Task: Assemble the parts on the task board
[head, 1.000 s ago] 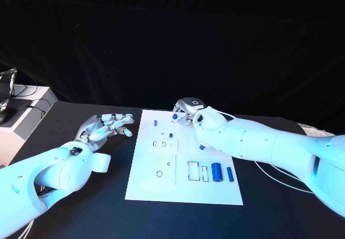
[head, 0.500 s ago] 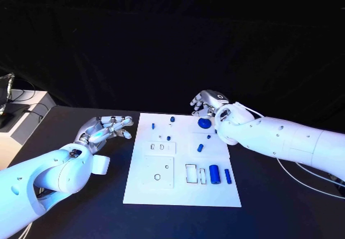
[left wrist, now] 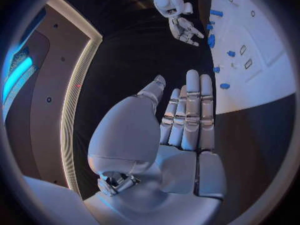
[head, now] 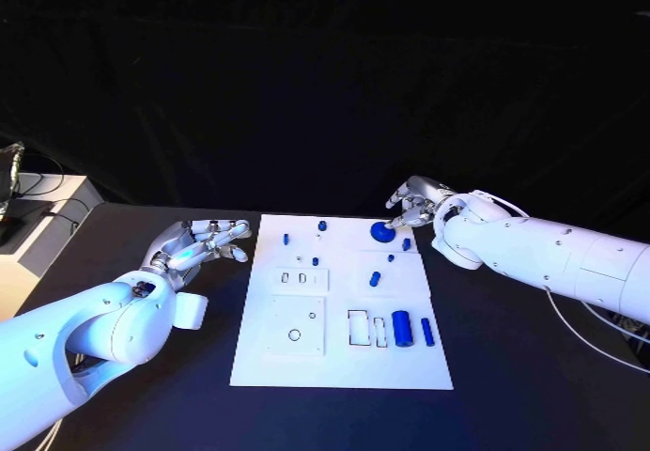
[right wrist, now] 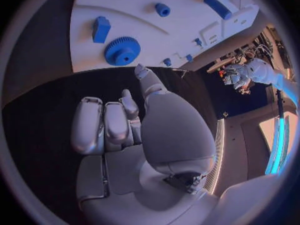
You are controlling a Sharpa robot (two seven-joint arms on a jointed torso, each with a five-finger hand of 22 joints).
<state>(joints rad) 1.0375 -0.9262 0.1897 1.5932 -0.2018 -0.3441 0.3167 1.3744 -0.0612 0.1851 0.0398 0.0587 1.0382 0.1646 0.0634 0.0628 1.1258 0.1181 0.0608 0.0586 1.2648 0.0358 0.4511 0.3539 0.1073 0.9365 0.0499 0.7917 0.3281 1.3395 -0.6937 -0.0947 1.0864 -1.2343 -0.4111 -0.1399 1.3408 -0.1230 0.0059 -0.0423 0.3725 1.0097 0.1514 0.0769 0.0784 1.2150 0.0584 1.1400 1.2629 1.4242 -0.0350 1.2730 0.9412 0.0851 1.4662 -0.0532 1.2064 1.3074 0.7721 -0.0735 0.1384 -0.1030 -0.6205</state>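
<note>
Trouble could come from small things getting bumped. Low in the middle of the head view, the blue cylinder (head: pixel 401 325) lies loose on the task board (head: pixel 339 362), so it may roll if the board is knocked. At middle left, the left hand (head: pixel 201 241) hovers beside the board, fingers apart, holding nothing. Farther up at the right, the right hand (head: pixel 413 208) holds nothing, fingers loosely bent, near the blue gear (head: pixel 383 230); it might slide the gear away.
</note>
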